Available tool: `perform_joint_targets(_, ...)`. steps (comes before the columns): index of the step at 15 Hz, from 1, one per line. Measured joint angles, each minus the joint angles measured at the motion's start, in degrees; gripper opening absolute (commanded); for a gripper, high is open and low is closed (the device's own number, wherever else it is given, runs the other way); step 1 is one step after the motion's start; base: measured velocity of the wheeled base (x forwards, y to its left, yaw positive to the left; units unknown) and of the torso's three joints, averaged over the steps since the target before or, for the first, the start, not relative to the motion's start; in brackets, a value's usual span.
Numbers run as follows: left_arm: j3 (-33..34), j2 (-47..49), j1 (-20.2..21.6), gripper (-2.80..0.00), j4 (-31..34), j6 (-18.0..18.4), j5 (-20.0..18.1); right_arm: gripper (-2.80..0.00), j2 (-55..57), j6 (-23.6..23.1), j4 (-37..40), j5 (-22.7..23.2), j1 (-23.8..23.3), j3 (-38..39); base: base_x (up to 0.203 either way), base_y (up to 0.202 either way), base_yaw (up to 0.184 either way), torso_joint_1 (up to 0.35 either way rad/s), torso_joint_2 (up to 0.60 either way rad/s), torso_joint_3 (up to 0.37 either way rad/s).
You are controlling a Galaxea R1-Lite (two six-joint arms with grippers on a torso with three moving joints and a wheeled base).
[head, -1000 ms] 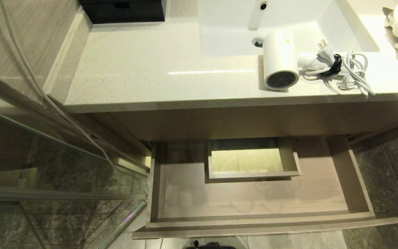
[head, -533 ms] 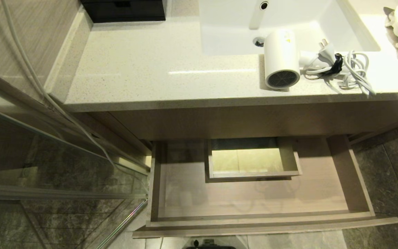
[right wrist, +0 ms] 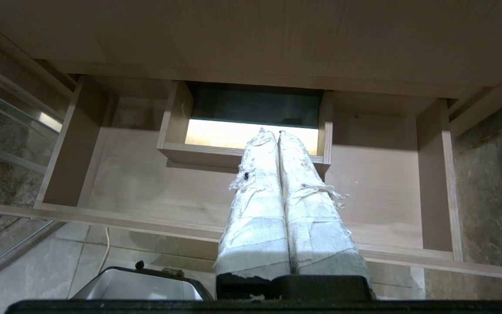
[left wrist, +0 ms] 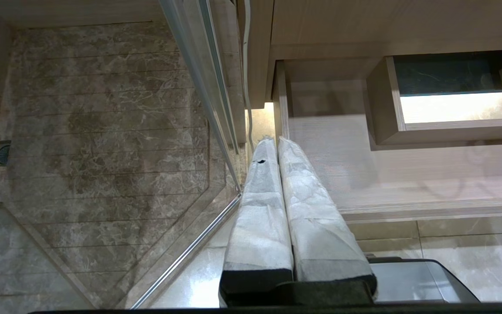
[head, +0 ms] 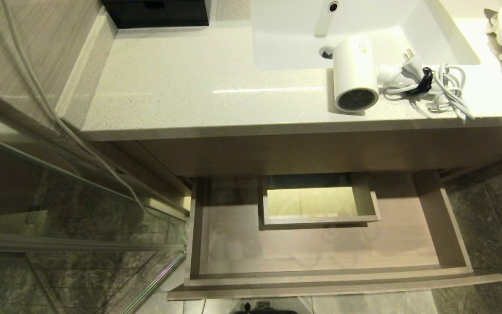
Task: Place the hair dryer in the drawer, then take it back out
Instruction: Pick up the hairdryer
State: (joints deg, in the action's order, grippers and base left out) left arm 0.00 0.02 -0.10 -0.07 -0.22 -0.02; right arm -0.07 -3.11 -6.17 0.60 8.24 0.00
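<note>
Lying at upper right on the counter (head: 190, 87), the dryer (head: 354, 74) is untouched; the drawer (head: 320, 248) gapes open below; left gripper (left wrist: 277, 144) and right gripper (right wrist: 277, 135) hang pressed closed, empty.

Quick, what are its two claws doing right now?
Left gripper: shut, holding nothing.
Right gripper: shut, holding nothing.

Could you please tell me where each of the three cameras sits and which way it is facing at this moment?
Head view: high on the robot, looking down on the countertop, hair dryer and open drawer; neither arm shows.
Left wrist view: behind the shut left gripper, facing the drawer's left end and glass door.
Right wrist view: behind the shut right gripper, facing the drawer's middle.
All three share the drawer's boxed cut-out.
</note>
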Motion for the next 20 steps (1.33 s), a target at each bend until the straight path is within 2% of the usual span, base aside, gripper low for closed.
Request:
perform_joint_targets(4,0.0,0.0,0.0,-2.8,0.0,0.0,0.0,-2.8,0.0,-0.1,0.0,0.0,0.0,0.0,0.0,0.0,0.0,0.0,0.0,0.0)
perform_joint_targets(20,0.0,0.0,0.0,-2.8,0.0,0.0,-0.1,-2.8,0.0,0.0,0.0,0.0,0.0,0.0,0.0,0.0,0.0,0.148,-0.32,-0.167)
